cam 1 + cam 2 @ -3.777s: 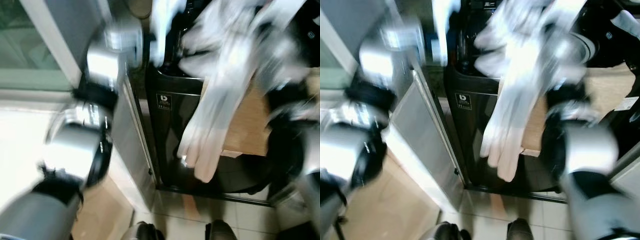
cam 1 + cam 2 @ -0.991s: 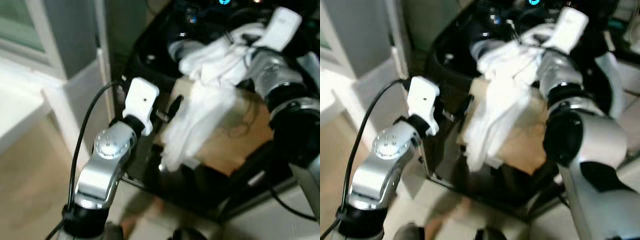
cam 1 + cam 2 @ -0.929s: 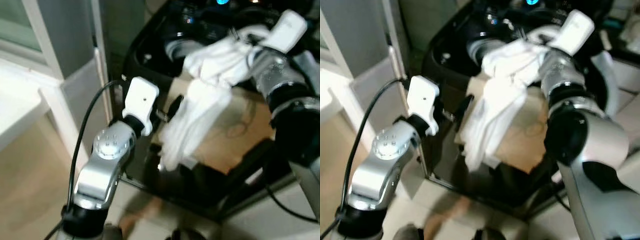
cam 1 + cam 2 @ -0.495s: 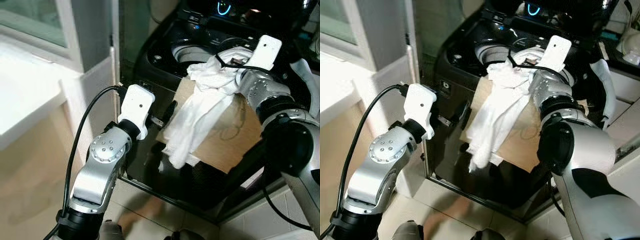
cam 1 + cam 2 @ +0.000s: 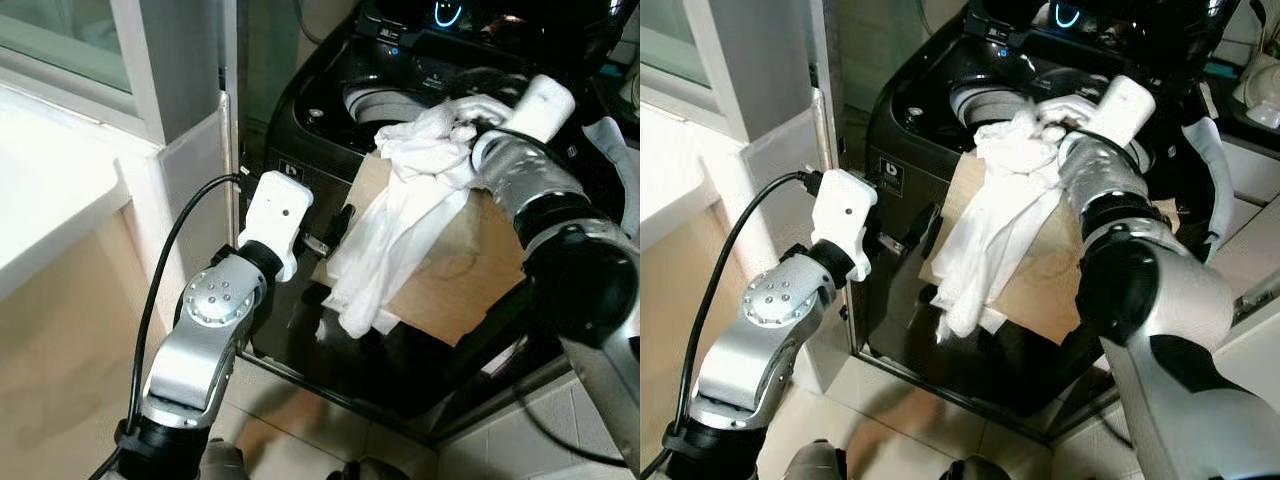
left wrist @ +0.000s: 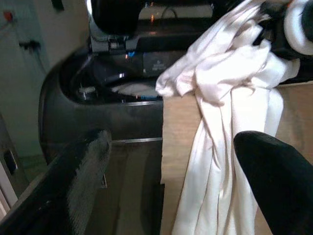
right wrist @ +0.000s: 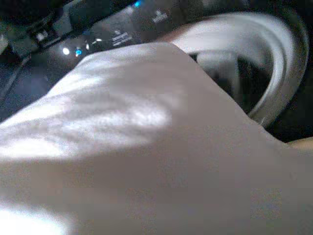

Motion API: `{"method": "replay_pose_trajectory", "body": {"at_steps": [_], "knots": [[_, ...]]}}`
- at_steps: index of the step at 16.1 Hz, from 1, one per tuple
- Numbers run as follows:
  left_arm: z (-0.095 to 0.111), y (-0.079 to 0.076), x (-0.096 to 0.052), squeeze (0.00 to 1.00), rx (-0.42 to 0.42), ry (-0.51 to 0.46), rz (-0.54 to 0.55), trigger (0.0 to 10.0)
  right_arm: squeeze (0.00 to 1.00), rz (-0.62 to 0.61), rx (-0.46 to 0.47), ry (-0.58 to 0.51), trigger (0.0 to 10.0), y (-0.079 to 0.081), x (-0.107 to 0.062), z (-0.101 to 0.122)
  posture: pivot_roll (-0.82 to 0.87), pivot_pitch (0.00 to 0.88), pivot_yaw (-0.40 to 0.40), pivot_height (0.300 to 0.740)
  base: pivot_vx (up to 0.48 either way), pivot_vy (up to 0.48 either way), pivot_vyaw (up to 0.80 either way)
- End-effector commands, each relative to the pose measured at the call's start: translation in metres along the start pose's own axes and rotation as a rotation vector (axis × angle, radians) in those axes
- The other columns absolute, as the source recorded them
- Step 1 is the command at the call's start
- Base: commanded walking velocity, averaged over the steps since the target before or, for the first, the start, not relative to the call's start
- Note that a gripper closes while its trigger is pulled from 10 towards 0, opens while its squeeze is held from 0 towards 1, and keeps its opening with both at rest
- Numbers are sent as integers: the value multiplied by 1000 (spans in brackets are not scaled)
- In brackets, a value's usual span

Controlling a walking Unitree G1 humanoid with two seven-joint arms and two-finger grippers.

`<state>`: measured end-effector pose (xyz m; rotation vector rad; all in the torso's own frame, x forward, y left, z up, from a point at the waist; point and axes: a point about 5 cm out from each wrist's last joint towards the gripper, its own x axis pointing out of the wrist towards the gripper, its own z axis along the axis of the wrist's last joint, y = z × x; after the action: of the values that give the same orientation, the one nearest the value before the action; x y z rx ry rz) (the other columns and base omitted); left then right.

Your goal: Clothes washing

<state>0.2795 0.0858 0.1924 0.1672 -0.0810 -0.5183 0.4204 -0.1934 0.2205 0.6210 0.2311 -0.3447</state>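
White garment [image 5: 405,215] is bunched over the right gripper [image 5: 478,112] at the rim of the black washing machine [image 5: 330,110], its tail hanging down the front. Can't tell how those jaws stand, cloth hides them. Left gripper [image 6: 173,183] sits just beside the dangling cloth with jaws apart, holding nothing

The washer [image 5: 330,120] stood ahead of the robot, its drum [image 5: 985,100] at the top and its panel [image 5: 450,45] behind that. A garment [image 5: 405,215] hung from the drum's rim down over a board [image 5: 470,270] leaning against the washer's front. A wall [image 5: 175,70] stood to the left.
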Motion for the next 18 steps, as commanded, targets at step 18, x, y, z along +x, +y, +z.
{"method": "replay_pose_trajectory", "body": {"at_steps": [18], "knots": [[-36, 13, -1, 0, 28, 323, -12, 10000, 1000, 40, -154, -193, 10000, 7, -5, 41, 95, 0, -130, 714, 0, 0, 0]]}}
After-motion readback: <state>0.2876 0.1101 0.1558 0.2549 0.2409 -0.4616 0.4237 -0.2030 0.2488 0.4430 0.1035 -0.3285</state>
